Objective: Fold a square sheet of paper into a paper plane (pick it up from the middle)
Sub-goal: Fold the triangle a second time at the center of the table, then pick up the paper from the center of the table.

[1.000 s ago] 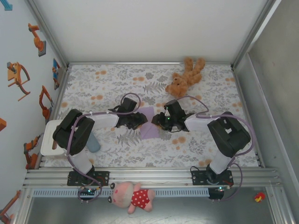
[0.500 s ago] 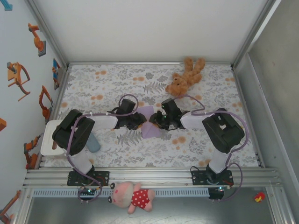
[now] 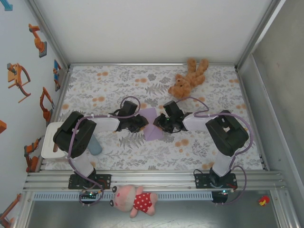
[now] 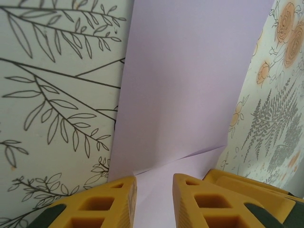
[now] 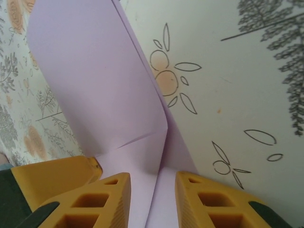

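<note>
Fingertips first: my left claw [image 4: 154,183] has its yellow jaws a narrow gap apart, clenched on nothing. The square sheet of paper [image 4: 190,85] shows through that gap and spreads straight ahead of the tips. A fold line [image 4: 180,159] crosses the lilac just ahead of the tips, slanting up toward my right-finger side, so the paper looks doubled there.

My right claw [image 5: 152,178], same story: jaws part-way apart, no pinch, lilac between and ahead of them. A flap [image 5: 128,152] lies just ahead of the tips on the left-finger side, its edge running away from them. Whether any finger actually touches the paper is hard to tell at these angles; probably hovering or just brushing.

From above, the sheet lies between my two claws, the left at its left edge and the right at its right edge, tips facing each other across it. Its long axis runs away from my bases, crosswise to both claws. Both are equally near.

My read: a fold is in hand, nothing dart-shaped yet, early on. Each claw meets paper by going straight forward, and a crease along the long axis would run across the line between my claws.

Teddy bear [image 3: 187,78] sits well beyond the right claw.
</note>
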Motion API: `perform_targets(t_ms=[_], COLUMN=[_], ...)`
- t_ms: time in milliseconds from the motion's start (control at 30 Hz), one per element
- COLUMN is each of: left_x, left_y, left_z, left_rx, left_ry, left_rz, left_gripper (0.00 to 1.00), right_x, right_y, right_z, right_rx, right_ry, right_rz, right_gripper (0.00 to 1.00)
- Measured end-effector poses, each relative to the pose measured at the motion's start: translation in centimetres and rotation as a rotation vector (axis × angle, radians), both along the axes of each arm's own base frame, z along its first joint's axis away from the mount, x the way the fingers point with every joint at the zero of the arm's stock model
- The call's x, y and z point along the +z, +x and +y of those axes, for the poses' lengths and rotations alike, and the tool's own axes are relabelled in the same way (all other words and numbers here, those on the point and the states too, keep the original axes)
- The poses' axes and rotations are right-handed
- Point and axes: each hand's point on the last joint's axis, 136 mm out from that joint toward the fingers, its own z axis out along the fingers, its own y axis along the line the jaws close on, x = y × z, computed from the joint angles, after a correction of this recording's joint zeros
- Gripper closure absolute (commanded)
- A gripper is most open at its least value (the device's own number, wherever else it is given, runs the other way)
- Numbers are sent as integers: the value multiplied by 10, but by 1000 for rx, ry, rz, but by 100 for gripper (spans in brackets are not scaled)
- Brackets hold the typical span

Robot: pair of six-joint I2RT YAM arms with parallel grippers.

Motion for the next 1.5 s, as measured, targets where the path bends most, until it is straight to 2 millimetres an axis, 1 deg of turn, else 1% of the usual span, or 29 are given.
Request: perform_targets(t_ms=[133, 300, 500, 733, 900, 1033, 1067, 1100, 1167, 1233, 1333, 1367, 1433, 1500], left_x=[0, 0, 0, 0, 1, 5, 8, 13, 28, 51, 92, 105, 124, 139], left_y=[0, 0, 0, 0, 0, -3, -3, -3, -1, 2, 7, 8, 6, 3], left_z=[0, 0, 0, 0, 1, 3, 4, 6, 9, 14, 27, 33, 48, 64], left_rx=[0, -1, -1, -1, -1, -6, -8, -8, -8, -2, 24, 38, 67, 101], left_ry=[0, -1, 0, 1, 1, 7, 8, 6, 0, -16, -54, -66, -84, -102], left_rz=[2, 4, 8, 12, 16, 19, 16, 7, -23, -77, -185, -219, -270, -310], left_gripper=[74, 74, 74, 73, 71, 67, 65, 62, 58, 52, 38, 30, 18, 8], right_x=[-1, 3, 8, 7, 11, 13, 14, 14, 15, 18, 30, 36, 54, 78], right_y=[0, 3, 3, -4, -6, -7, -7, -6, -5, -4, -2, -1, 3, 8], right_z=[2, 13, 20, 20, 22, 25, 26, 26, 26, 26, 27, 28, 31, 36], right_rx=[3, 18, 41, 70, 98, 120, 125, 129, 132, 136, 143, 146, 150, 157], right_ry=[6, 66, 120, 144, 152, 159, 159, 159, 159, 159, 171, 180, 208, 253], right_rz=[0, -13, -33, -42, -63, -81, -88, -95, -103, -118, -156, -172, -212, -263], right_gripper=[74, 75, 76, 79, 84, 93, 97, 100, 100, 100, 100, 100, 100, 100])
